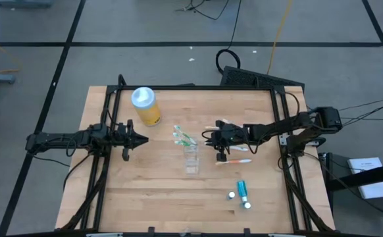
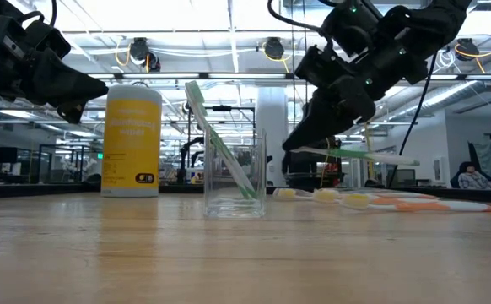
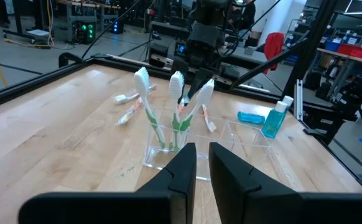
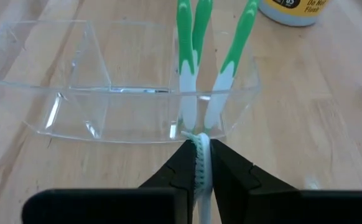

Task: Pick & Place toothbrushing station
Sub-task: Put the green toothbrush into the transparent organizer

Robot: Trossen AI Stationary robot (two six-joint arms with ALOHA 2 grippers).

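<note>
A yellow bottle with a pale blue lid stands upright at the wooden table's far left.

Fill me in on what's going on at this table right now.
The right gripper is shut on a green toothbrush, carried above the table beside the clear organizer. Green toothbrushes already stand in one end compartment. Orange toothbrushes and a teal tube lie on the wood. The left gripper waits near the yellow bottle.

My high camera looks straight down; the low one sits level on the surface; both wrist cameras closely face the clear cup.
</note>
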